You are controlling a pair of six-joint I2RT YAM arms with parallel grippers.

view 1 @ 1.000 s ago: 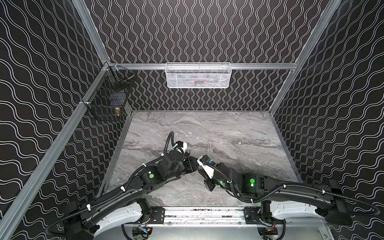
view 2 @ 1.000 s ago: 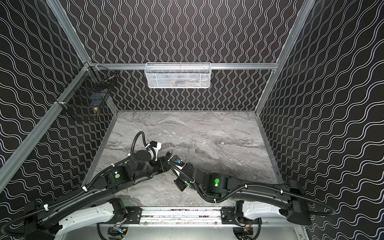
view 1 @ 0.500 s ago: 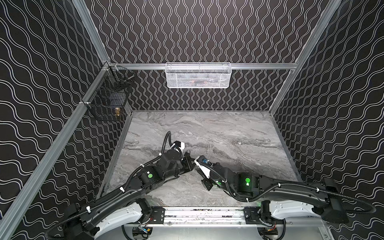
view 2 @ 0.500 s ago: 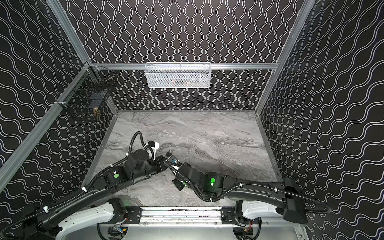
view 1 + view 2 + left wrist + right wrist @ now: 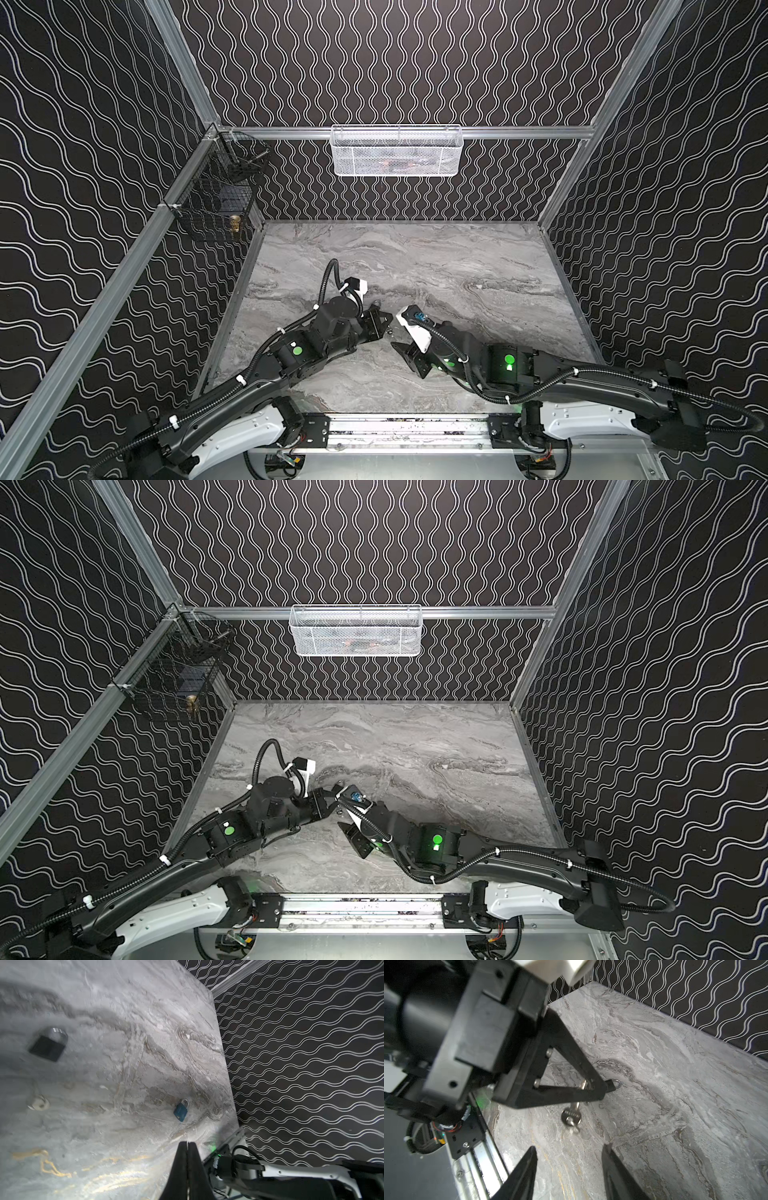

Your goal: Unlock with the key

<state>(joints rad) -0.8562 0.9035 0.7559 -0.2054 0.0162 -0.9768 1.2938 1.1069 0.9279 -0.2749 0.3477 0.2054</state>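
Left end effector (image 5: 593, 1087) pinches the key (image 5: 571, 1115) (seen best by right wrist), right end effector (image 5: 570, 1147) spread.

Nothing legible on show: the key (image 5: 571, 1116) near the front middle carries a stamped line across its round head, too blurred to make out.

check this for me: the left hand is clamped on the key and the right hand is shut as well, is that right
Not quite. The right hand is open, its fingers apart with nothing between them; the right wrist view shows it. The left hand is clamped on the key.
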